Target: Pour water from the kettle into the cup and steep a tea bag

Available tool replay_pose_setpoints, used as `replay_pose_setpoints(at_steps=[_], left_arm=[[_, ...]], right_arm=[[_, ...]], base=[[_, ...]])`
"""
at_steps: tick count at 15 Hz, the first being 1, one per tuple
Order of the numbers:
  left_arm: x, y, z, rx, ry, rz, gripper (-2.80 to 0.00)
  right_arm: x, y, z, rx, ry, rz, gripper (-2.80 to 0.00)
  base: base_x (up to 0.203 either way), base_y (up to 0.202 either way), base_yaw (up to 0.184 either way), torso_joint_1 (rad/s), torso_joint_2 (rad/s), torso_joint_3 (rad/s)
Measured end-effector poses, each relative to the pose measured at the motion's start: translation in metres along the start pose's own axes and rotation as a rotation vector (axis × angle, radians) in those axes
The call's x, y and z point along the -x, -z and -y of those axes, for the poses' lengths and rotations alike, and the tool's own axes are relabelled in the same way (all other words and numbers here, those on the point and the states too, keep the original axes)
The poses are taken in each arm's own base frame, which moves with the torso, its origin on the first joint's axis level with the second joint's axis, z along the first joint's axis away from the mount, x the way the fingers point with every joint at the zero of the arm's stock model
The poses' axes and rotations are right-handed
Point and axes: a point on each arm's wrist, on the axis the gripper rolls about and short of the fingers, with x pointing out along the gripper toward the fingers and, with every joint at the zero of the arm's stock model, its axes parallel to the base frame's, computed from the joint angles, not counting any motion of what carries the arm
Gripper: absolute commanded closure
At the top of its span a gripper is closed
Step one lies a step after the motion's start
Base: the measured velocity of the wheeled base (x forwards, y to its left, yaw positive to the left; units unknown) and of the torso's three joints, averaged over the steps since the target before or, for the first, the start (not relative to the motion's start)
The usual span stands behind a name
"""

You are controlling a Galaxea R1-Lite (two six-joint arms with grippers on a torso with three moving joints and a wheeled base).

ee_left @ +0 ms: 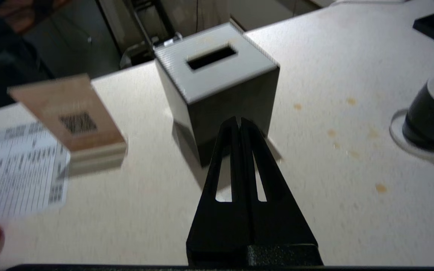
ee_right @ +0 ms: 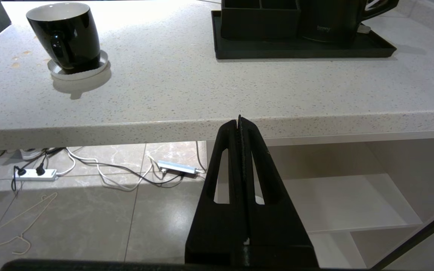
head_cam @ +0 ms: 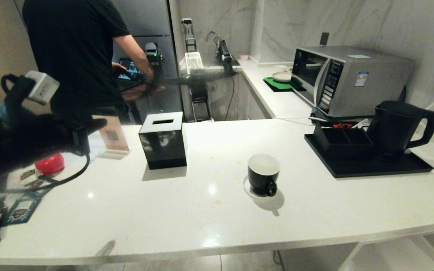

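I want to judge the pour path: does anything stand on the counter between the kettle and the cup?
Only the black compartment box on the tray does. The kettle stands on the black tray, and bare counter lies between the tray and the cup on its saucer.

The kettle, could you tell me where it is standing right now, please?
In the head view the kettle stands upright on the black tray at the counter's far right, beside the microwave and right of the cup.

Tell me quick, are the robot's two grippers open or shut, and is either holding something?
Left gripper: shut, nothing visible between the fingers, above the counter near the tissue box.
Right gripper: shut, empty, higher than the counter top.
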Motion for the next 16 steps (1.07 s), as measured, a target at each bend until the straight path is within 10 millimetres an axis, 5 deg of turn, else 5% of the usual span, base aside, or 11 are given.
replay_pose_setpoints(at_steps=[8,16], left_arm=[[0.099,0.058,0.030,0.087,-0.100,-0.015,0.00],[0.156,0.116,0.069,0.146,-0.097,0.094,0.00]], right_arm=[[0.000,0.000,0.000,0.000,0.000,0.000,0.00],[0.000,0.000,0.000,0.000,0.000,0.000,0.00]], base=[[0.000,0.000,0.000,0.000,0.00,0.000],[0.000,0.000,0.000,0.000,0.00,0.000]])
